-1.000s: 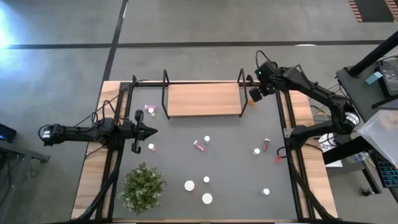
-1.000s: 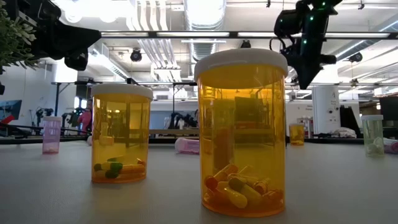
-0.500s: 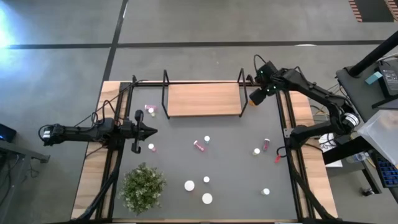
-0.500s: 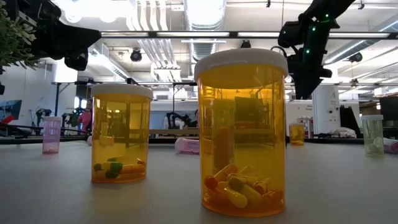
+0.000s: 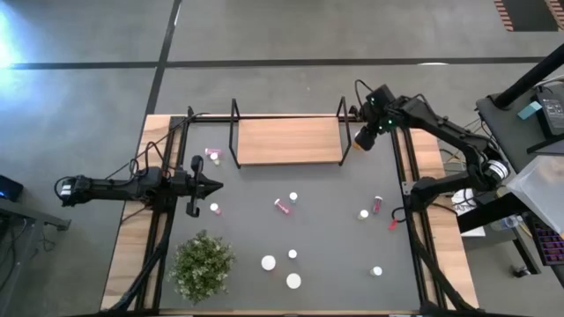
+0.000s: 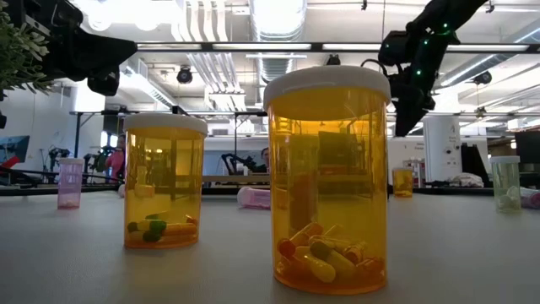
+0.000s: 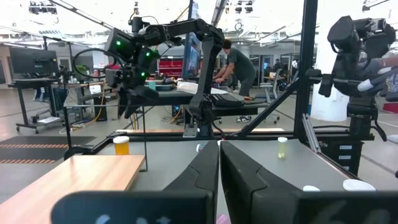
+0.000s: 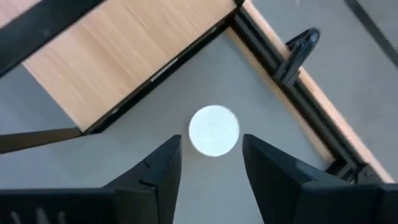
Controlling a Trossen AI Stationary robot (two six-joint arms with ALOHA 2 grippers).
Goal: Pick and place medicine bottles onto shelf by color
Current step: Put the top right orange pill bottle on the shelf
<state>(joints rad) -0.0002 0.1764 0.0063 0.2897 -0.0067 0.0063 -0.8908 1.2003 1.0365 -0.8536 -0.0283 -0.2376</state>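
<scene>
Since a second ago the right gripper [image 8: 210, 163] has opened over the small orange bottle with a white cap [image 8: 214, 130] and moved down toward it; its fingers now stand apart above the cap. That bottle stands on the dark grey surface [image 5: 326, 220] just beside the right end of the light wooden shelf with black wire frames [image 5: 289, 141], at about one o'clock from the surface's middle.

Nearest the low camera stand two large amber pill bottles [image 6: 327, 181], with more small bottles scattered across the middle. The green bushy potted plant [image 5: 203, 264] sits at seven o'clock. The left gripper [image 5: 211, 185] waits closed and empty at nine o'clock.

Beyond lies a workshop with desks, other rigs and a person [image 7: 236, 62].
</scene>
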